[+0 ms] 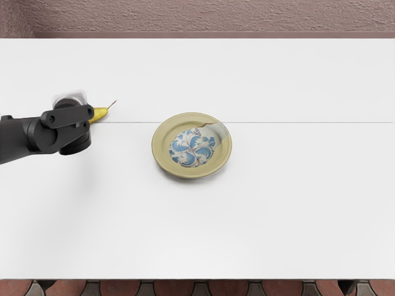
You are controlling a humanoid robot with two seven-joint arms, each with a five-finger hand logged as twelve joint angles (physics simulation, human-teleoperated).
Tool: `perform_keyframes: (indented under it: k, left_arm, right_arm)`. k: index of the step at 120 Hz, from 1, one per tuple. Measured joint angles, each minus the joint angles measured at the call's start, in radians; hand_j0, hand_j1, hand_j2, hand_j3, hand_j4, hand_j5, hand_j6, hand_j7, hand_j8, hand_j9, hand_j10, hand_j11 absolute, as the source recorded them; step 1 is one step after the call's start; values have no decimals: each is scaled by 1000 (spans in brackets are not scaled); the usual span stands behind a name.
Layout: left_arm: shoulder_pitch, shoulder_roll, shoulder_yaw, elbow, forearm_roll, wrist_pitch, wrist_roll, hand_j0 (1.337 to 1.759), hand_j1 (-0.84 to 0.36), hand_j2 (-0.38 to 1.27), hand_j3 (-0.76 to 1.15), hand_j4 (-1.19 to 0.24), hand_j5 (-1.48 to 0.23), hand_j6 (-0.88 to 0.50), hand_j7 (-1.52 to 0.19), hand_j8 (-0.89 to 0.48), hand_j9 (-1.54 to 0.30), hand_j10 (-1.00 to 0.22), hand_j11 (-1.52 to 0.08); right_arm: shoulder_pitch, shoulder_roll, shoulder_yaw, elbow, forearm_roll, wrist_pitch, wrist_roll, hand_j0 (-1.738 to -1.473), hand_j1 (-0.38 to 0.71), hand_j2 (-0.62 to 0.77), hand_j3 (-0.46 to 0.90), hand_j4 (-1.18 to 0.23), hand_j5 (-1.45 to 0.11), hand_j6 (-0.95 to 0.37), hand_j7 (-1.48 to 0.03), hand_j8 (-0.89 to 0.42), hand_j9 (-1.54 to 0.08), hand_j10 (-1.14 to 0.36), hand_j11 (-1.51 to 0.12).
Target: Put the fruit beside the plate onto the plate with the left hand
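A: What could go wrong from here?

B: The left robot hand (73, 123) hides most of the yellow fruit (100, 113); only the pointed end and a thin stem show. I cannot tell if the robot hand is clenched on the fruit or only lies over it. If the hold is weak, I think the fruit may slip out and roll on the smooth surface (278, 216) when the arm lifts.

A: And on the way to the plate (159, 148)?

B: The plate stands well apart, to the right, and its rim is raised. A low carry could knock the fruit against the rim and push the plate. A release too early would leave the fruit beside it.

A: Where is the fruit relative to the robot hand?

B: Mostly covered by it, and the tip comes out at the upper right side of the robot hand. It is left of the plate and not on it.
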Motion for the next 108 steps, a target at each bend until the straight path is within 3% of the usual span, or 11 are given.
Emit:
perform_keyframes:
  k: [17,23,43,46,57,82,108]
  left_arm:
    - [2,0,-1,-1,-3,-5,0,1651,-238,179,-16,-568,-717,-417,-785,-378,-839,-563,-849]
    - [3,0,-1,-1,-1,-6,0,1651,-223,91,87,-555,-734,-416,-796,-378,-847,-559,-862]
    - [5,0,-2,-1,-2,-6,-1,1654,-189,-16,133,-535,-770,-410,-816,-366,-883,-549,-902]
    - [3,1,-4,-1,-7,-7,-2,1656,-191,40,42,-537,-778,-418,-821,-371,-889,-552,-907]
    - [-4,2,-24,-1,-22,-9,-1,1657,-208,172,-2,-552,-814,-438,-846,-386,-898,-588,-911]
    - [-2,14,-176,-2,-38,-13,0,1653,-309,307,-1,-460,-876,-354,-878,-316,-900,-519,-915]
    - [-9,15,-363,-2,-63,-62,0,1650,-331,323,0,-427,-898,-332,-893,-300,-904,-501,-920]
  right_arm:
    - [0,0,0,0,0,0,0,-1658,-331,-3,0,-15,-20,-15,-20,-15,-20,-15,-20]
    - [0,0,0,0,0,0,0,-1658,-331,-3,0,-15,-20,-15,-20,-15,-20,-15,-20]
    - [0,0,0,0,0,0,0,-1658,-331,-3,0,-15,-20,-15,-20,-15,-20,-15,-20]
    - [0,0,0,0,0,0,0,-1658,-331,-3,0,-15,-20,-15,-20,-15,-20,-15,-20]
    - [0,0,0,0,0,0,0,-1658,-331,-3,0,-15,-20,-15,-20,-15,-20,-15,-20]
    - [0,0,0,0,0,0,0,-1658,-331,-3,0,-15,-20,-15,-20,-15,-20,-15,-20]
    - [0,0,0,0,0,0,0,-1658,-331,-3,0,-15,-20,-15,-20,-15,-20,-15,-20]
